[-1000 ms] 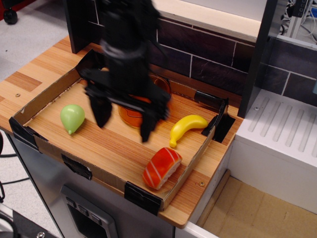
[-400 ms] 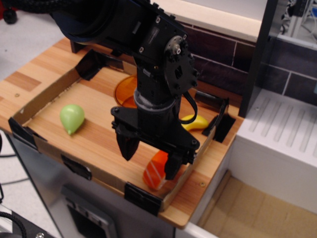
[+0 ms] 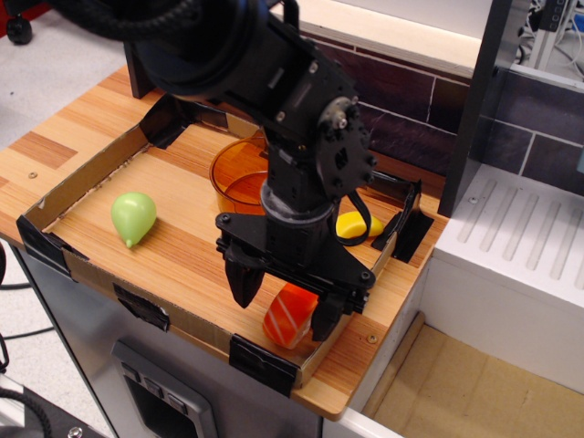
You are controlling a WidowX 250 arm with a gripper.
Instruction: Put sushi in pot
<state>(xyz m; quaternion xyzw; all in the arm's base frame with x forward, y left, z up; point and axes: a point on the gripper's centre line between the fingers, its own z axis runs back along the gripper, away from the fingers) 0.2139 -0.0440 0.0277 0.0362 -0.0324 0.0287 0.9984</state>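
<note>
Wooden bench under me, striped light and dark planks, and on it a shallow cardboard tray with black tape at the corners. Starting at the left of the tray, a green pear-shaped toy lies alone on the wood, well apart from everything else. Moving along, the pot sits toward the back of the tray, orange and see-through, partly covered by my own arm. Then my hand, down low at the tray's near right corner, fingers spread wide, one on each side of the sushi. The sushi lies on the tray floor right by the front wall, orange top with white stripes, sitting between my two fingers; my hand is unclenched around it, and I cannot tell whether either finger actually touches it. So the sushi is well apart from the pot, down on the tray. Just behind my wrist a yellow banana peeks out, close to the right wall. Behind the bench a dark tiled wall runs across, and to the right a white ribbed draining surface sits beside the bench, with grey floor far left.
</note>
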